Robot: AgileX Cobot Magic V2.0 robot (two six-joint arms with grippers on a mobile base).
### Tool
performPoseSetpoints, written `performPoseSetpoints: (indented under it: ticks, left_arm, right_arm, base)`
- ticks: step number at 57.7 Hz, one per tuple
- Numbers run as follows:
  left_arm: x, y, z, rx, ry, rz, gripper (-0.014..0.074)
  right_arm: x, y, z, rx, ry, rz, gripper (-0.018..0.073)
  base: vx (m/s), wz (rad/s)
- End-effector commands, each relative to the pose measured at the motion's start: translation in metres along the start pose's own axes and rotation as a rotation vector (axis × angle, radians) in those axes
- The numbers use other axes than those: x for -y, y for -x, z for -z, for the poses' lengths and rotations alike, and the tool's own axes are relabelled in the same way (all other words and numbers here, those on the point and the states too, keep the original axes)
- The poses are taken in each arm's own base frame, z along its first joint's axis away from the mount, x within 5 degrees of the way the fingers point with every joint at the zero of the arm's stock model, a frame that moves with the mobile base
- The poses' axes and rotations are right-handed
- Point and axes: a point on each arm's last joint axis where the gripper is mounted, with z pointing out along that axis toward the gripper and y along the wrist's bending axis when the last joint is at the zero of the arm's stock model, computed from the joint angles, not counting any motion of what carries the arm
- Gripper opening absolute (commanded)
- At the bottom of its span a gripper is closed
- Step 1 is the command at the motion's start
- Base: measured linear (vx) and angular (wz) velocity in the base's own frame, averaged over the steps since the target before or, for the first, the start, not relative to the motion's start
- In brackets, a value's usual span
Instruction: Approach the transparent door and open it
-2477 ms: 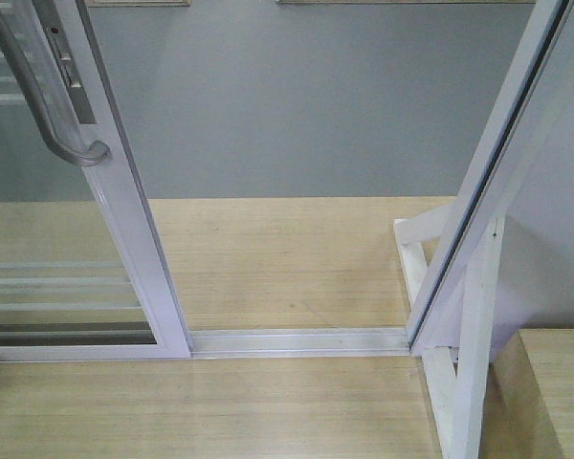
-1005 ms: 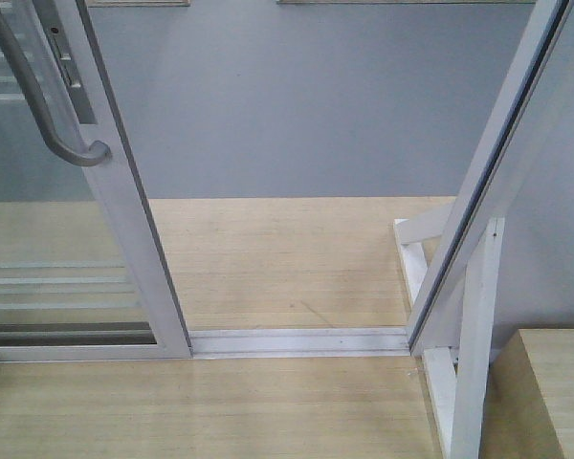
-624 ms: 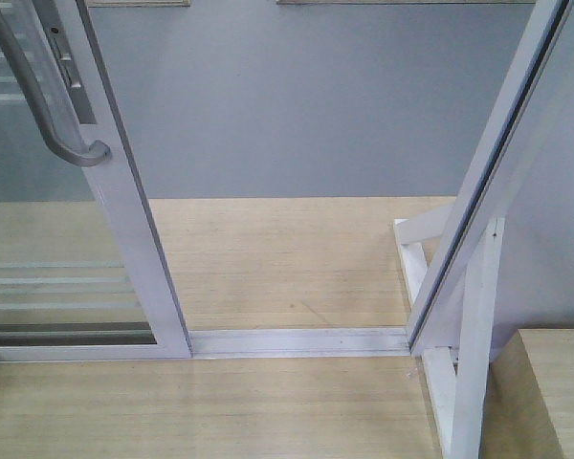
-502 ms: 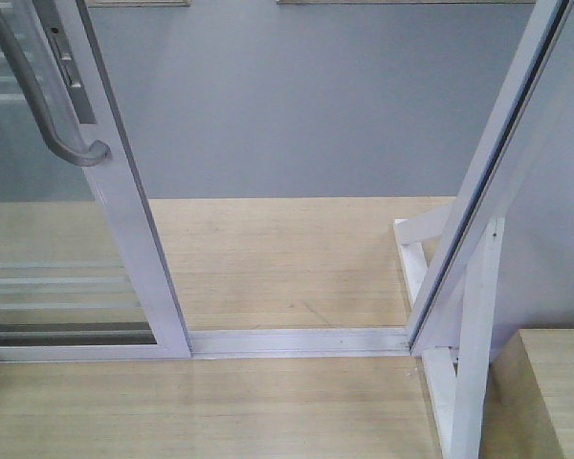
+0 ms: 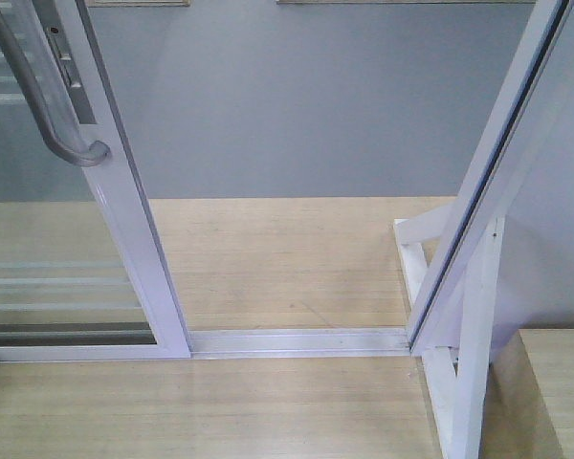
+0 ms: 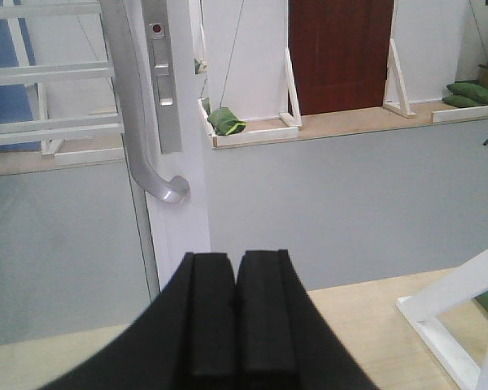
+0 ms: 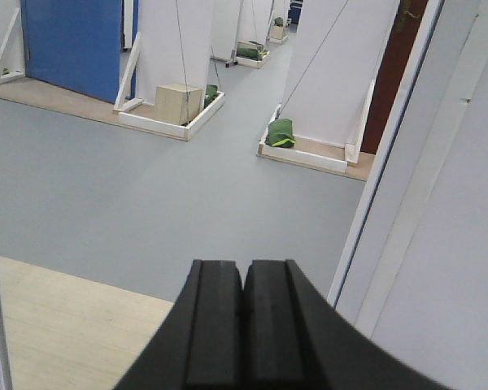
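Transparent door [image 5: 124, 239]: white-silver frame, clear glass w/ thin pale horiz bars; its pull handle [image 6: 138, 122] is matte silver, lock plate [image 6: 161, 73] grey w/ a small red dot near top. Floor beyond the door: flat blue-grey [image 5: 297, 105]; platform by the door track: light wood grain, straw-yellow [image 5: 268, 258]. Track [image 5: 297, 339] silvery white. Right of the door, post + braces [image 5: 469, 325] plain white. Left gripper [image 6: 234, 321] & right gripper [image 7: 242, 325]: both solid matte black. Far behind the door: dark red-brown door [image 6: 340, 53], blue panel [image 7: 73, 45], green sandbags [image 7: 281, 132], tan box [image 7: 179, 103]
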Motion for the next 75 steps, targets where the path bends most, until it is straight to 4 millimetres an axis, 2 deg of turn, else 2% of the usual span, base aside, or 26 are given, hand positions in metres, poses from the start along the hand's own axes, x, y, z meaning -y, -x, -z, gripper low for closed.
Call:
performPoseSetpoints:
  ticks: [1,38,47,53,62,68,75]
  left_arm:
    - [-0.001,-0.001,-0.001,0.067,0.018,0.013,-0.0006]
    - [-0.001,-0.001,-0.001,0.067,0.018,0.013,-0.0006]
    - [-0.001,-0.001,-0.001,0.067,0.018,0.013,-0.0006]
    - [-0.001,-0.001,-0.001,0.067,0.018,0.013,-0.0006]
    - [-0.001,-0.001,-0.001,0.067,0.018,0.013,-0.0006]
    - [-0.001,-0.001,-0.001,0.067,0.018,0.013,-0.0006]
    - [-0.001,-0.001,-0.001,0.067,0.018,0.013,-0.0006]
  right_arm:
    - [0.002,0.016,0.002,0.099,-0.007,0.015,0.0000]
    - [0.002,0.016,0.002,0.100,-0.006,0.013,0.0000]
    - [-0.001,0.012,0.003,0.089,0.025,-0.090,0.0000]
    - [-0.006,-0.009,0.002,0.084,0.048,-0.154,0.0000]
    - [-0.016,-0.068,-0.002,0.077,0.052,-0.133,0.0000]
    - [-0.021,-0.098,-0.002,0.108,0.054,-0.125,0.0000]
    - [-0.022,-0.104,0.003,0.129,0.048,-0.131,0.0000]
  base:
    - [0.00,0.00]
    - [0.00,0.00]
    - [0.00,0.00]
    - [0.00,0.00]
    - [0.00,0.00]
    - [0.00,0.00]
    - [0.00,0.00]
